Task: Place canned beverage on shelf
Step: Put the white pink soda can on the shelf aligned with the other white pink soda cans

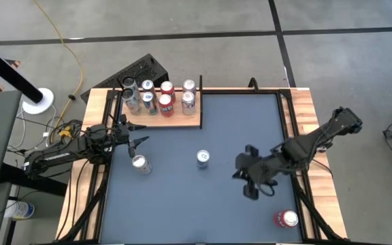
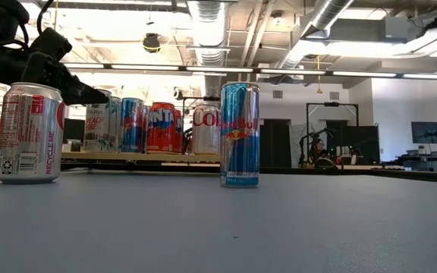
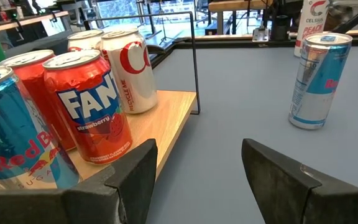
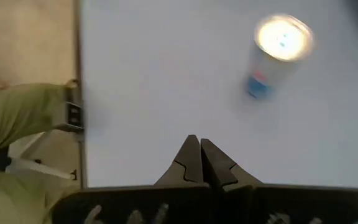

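Left gripper (image 1: 140, 141), fingers apart and empty beside the shelf (image 1: 194, 120), should descend squarely over the nearest can (image 1: 140, 164); right gripper (image 1: 250, 187) is moving, closed.

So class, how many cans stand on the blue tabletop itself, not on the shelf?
3: one silver can near the left claw, one blue can mid-table, one red can at the front right corner.

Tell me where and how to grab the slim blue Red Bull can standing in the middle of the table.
Grip the slim blue can around its mid-body, fingers on opposite sides of the round wall. It stands upright and alone on the table, so a level approach probably works; the open left gripper is already low beside the shelf, facing it.
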Robot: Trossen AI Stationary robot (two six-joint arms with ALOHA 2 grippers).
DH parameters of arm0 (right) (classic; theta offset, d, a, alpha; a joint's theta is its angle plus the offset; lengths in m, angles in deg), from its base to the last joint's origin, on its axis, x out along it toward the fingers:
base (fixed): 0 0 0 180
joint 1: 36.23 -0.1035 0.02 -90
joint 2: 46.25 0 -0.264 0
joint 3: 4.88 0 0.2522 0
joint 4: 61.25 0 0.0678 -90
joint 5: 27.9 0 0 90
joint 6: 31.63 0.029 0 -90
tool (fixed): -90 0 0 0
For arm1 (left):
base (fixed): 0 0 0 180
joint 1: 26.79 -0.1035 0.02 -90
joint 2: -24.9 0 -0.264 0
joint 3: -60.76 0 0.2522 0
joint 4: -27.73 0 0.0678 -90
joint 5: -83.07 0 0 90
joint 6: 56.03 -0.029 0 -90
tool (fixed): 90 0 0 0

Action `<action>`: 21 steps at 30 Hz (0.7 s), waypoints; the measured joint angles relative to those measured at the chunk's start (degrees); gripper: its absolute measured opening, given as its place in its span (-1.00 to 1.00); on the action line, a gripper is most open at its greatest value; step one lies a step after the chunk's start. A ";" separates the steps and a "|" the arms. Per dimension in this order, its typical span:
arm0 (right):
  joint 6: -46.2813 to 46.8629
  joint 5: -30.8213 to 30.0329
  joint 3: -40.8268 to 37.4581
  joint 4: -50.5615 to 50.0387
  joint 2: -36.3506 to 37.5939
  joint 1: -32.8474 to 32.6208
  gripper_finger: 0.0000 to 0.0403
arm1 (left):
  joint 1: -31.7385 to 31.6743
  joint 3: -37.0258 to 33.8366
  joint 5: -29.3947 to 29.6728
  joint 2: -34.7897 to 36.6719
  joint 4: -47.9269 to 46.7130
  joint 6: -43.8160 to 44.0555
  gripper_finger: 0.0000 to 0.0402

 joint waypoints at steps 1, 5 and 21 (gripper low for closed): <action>1.71 0.18 0.00 -1.91 0.89 0.31 -1.00 | 0.00 -0.02 0.00 0.00 0.00 0.00 0.12; 8.12 1.71 0.02 -11.31 3.85 0.44 -1.00 | 0.00 0.00 -0.01 -0.01 0.00 0.00 0.12; 29.58 2.04 0.00 -37.03 5.79 0.64 -1.00 | 0.00 -0.02 -0.02 0.00 0.00 0.00 0.12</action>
